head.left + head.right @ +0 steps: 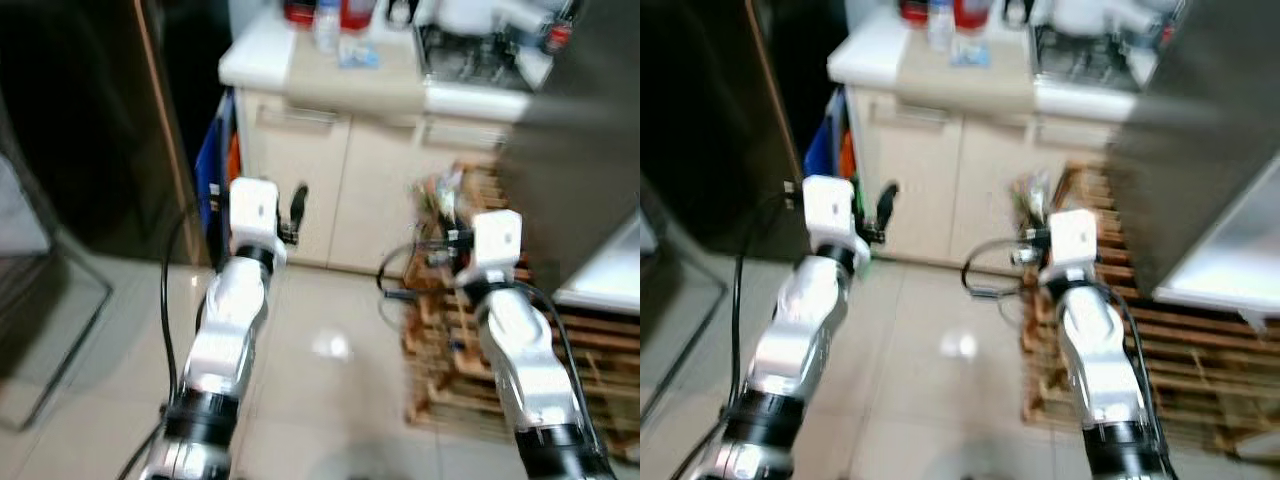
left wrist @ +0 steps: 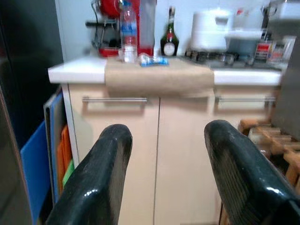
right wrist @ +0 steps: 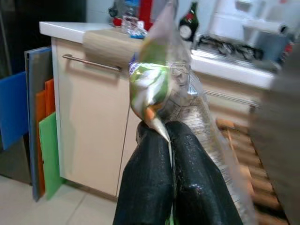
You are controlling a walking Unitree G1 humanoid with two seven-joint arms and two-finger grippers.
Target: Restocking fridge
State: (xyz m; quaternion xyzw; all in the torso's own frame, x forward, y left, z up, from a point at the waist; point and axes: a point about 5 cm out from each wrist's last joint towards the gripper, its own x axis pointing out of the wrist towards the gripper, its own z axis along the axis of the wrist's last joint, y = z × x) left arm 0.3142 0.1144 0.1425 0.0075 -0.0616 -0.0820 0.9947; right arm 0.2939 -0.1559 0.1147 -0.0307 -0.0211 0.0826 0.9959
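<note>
Crinkled clear bag [image 3: 161, 79] between black fingers [image 3: 150, 178]

Glossy clear plastic bag [image 3: 168, 89]; matt cream cabinet [image 2: 154, 154] (metal handles); rough wooden pallet [image 1: 470, 340].

A clear, crinkled plastic bag with green and white contents [image 3: 157, 89] was held upright above the 2 black fingers [image 3: 145, 187] of the right gripper [image 3: 168, 133], its lower corner pinched between them, in front of the cream cabinet.
</note>
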